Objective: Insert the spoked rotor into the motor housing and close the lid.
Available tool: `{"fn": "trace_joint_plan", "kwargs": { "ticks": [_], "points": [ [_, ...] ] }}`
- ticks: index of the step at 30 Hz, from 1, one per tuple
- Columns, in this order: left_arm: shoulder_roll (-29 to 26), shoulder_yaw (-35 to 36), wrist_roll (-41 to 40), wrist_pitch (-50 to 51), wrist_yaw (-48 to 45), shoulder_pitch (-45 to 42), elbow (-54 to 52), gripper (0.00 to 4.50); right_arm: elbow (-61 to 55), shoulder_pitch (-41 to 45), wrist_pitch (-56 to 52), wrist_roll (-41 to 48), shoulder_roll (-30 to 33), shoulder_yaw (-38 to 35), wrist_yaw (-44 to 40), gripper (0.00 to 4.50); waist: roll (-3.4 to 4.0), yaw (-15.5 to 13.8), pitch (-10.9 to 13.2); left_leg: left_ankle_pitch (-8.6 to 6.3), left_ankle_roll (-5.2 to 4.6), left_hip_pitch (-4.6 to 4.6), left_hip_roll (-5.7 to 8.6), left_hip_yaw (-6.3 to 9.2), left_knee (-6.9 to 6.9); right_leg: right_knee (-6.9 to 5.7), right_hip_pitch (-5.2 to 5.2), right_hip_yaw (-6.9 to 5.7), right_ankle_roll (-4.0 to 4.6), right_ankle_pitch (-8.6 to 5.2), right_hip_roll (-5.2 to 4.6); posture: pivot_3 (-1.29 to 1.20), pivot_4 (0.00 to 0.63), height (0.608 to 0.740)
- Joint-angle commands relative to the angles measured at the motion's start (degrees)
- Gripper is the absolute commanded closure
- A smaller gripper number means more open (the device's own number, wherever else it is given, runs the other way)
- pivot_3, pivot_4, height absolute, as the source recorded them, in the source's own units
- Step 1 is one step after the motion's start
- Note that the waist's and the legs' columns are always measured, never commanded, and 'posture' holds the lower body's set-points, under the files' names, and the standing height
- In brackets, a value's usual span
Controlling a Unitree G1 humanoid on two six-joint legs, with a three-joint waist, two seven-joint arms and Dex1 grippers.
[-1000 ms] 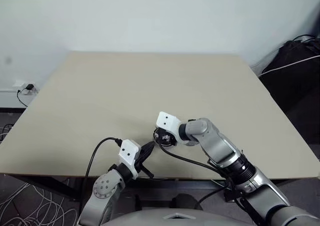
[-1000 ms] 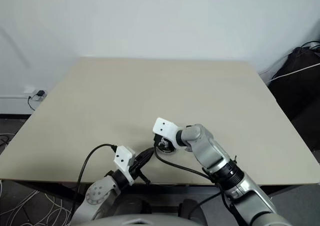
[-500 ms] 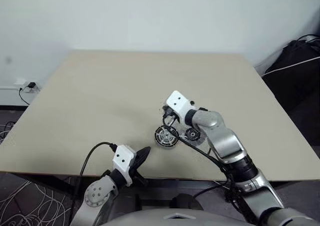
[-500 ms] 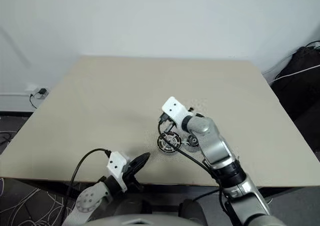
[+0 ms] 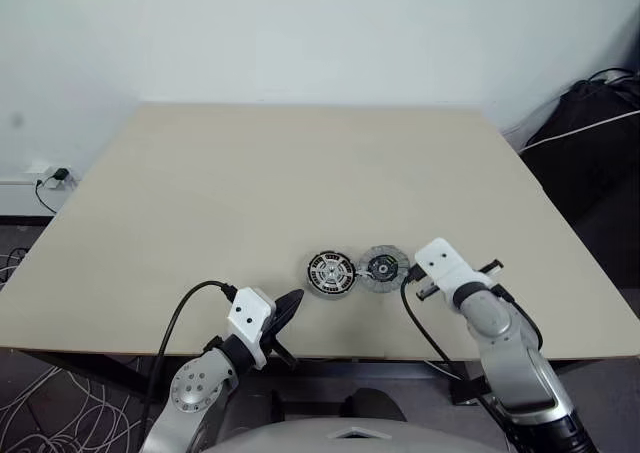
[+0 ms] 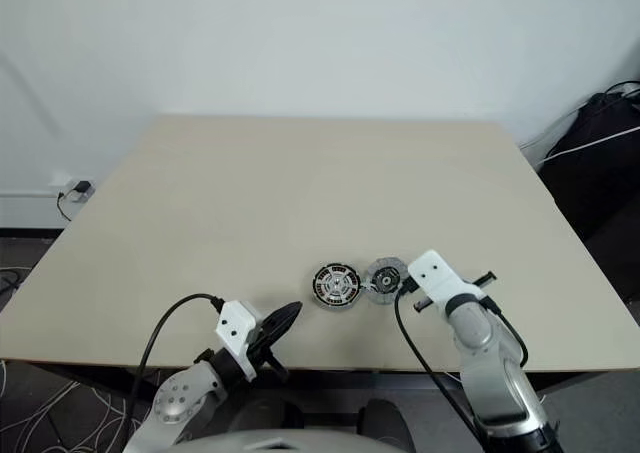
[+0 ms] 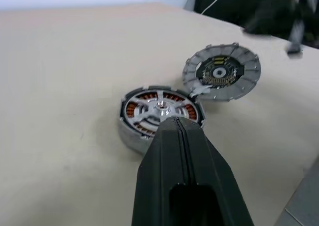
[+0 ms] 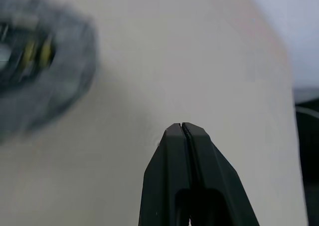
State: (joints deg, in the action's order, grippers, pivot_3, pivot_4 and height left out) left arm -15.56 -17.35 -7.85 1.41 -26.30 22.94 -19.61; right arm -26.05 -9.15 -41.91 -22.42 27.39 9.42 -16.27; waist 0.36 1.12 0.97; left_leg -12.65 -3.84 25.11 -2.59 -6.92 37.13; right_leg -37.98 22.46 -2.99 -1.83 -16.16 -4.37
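Near the table's [image 5: 200, 193] front edge: motor housing [image 5: 331, 273] with spoked rotor [image 7: 160, 108] seated, lid [image 5: 384, 269] touching beside it, shiny face up—rigid, probably slick metal, best pinched across its rim; my left gripper [image 7: 175, 123] and right gripper [image 8: 182, 127] pressed together, empty.

— What sort of place is this?

— A plain test room or lab, by the look of it. A bare beige table [image 5: 250, 173] stands against a blank white wall [image 5: 300, 33].

— Anything else pointing that way?

— A wall socket [image 5: 55, 176] with a plug low on the left, loose cables [image 5: 40, 413] on the dark floor, and a black bag [image 5: 590, 123] with a white cord to the right.
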Motion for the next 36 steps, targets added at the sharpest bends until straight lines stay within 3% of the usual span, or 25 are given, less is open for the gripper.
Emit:
{"fn": "trace_joint_plan", "kwargs": {
  "ticks": [1,10,14,18,36],
  "points": [
    [-0.5,0.39,-0.81,0.42,-0.55,-0.65,-3.12,4.5,-2.37,-2.03,-1.08,2.43,-2.21,0.51,-1.71,4.46,-0.03,0.06,0.01,0.0,0.0,-0.04,0.0,0.01,0.0,-0.01,-0.04,-0.01,-0.01,0.0,0.0,0.0,0.0,0.74],
    [-0.82,0.49,-1.83,-0.95,-2.08,0.37,-1.37,4.5,2.9,-1.95,14.39,18.02,-14.2,-4.59,-2.53,4.46,-0.01,0.21,0.06,-0.01,-0.01,-0.07,-0.03,0.05,-0.05,-0.03,-0.04,0.11,-0.04,-0.01,-0.02,0.0,0.0,0.74],
    [-0.63,0.7,-1.66,-1.67,-2.2,0.49,-0.32,4.5,-0.57,-0.71,12.34,27.6,-13.62,-4.43,-11.07,4.46,0.0,0.29,0.07,-0.01,-0.01,-0.07,-0.03,0.04,-0.06,-0.02,-0.03,0.21,0.02,0.02,-0.01,0.0,0.0,0.74],
    [-0.37,0.63,-1.39,-2.75,-2.21,0.5,1.11,4.5,-0.52,2.29,11.03,33.04,-14.05,-5.79,-12.58,4.46,0.0,0.27,0.07,-0.01,-0.01,-0.09,-0.03,0.03,-0.06,-0.02,-0.03,0.22,0.26,0.16,0.0,0.0,0.0,0.74],
    [-0.27,2.98,-1.84,-7.64,-3.83,-0.05,7.24,4.5,20.61,11.64,15.24,32.19,-18.77,4.09,-11.75,4.46,-0.02,0.18,0.0,-0.01,-0.01,-0.08,-0.01,-0.04,-0.06,-0.01,-0.01,0.23,0.3,0.18,-0.04,0.0,0.0,0.74]
  ]
}}
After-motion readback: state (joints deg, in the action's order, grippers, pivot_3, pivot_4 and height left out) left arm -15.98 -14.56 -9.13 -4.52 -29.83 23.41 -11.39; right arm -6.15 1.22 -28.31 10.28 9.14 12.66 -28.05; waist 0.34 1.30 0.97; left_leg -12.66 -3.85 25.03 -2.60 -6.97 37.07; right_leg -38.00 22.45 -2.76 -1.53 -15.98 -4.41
